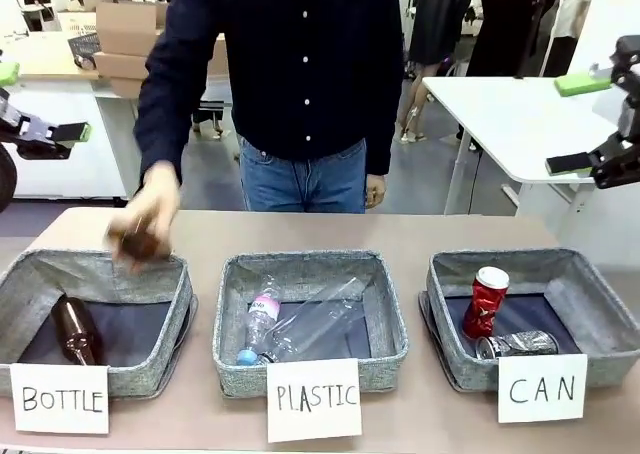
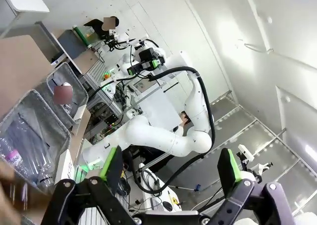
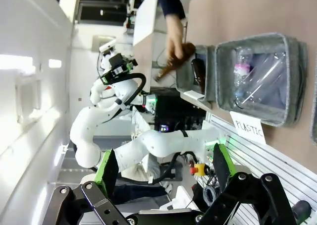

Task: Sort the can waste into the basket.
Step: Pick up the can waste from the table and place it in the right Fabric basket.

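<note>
Cans, red [image 1: 486, 302] and dark [image 1: 517, 345], already lie in the CAN basket [image 1: 600, 304]; I keep both grippers, left [image 1: 40, 99] and right [image 1: 590, 124], released and raised, since reaching risks hitting the person's hand [image 1: 145, 224] clasping a brown bottle [image 1: 140, 244]

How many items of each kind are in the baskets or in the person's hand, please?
Cans: 2, the red can and the dark can, in the CAN basket.
Brown glass bottles: 2, one in the BOTTLE basket, one in the person's hand.
Clear plastic bottles: 2, in the PLASTIC basket, as far as visible.
Total: 6.
</note>
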### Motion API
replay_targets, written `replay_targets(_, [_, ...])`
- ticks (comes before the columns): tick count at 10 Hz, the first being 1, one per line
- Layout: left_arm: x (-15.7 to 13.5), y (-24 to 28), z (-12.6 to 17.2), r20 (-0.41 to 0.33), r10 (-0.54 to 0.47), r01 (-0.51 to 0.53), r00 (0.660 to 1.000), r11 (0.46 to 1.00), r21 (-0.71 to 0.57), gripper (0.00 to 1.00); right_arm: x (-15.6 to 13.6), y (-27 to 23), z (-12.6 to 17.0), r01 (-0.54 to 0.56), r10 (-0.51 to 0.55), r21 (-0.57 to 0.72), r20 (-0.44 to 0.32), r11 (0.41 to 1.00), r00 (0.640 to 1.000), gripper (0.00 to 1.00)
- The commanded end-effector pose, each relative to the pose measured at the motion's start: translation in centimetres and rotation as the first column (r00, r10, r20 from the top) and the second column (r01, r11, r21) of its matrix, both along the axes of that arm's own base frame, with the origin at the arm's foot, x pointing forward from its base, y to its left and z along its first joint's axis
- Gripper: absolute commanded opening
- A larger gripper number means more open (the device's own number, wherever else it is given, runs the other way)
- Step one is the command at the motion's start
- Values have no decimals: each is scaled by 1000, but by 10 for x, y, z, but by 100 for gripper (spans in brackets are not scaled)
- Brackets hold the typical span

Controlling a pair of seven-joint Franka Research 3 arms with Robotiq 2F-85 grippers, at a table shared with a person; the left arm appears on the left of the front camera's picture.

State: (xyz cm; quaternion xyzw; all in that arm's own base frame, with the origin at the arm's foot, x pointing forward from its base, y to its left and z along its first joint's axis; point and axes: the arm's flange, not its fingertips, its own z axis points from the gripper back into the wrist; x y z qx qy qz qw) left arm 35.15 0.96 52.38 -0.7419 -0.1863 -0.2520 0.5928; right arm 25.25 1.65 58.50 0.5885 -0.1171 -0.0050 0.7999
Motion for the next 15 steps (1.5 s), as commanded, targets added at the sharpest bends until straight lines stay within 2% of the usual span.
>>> replay_targets(1, [-2,0,5,-16,-6,6,1000,1000,-16,100,0,1,0,-1,1,-6,6,1000,1000,100])
replay_targets(15, [-2,0,5,-16,-6,6,1000,1000,-16,100,0,1,0,-1,1,-6,6,1000,1000,100])
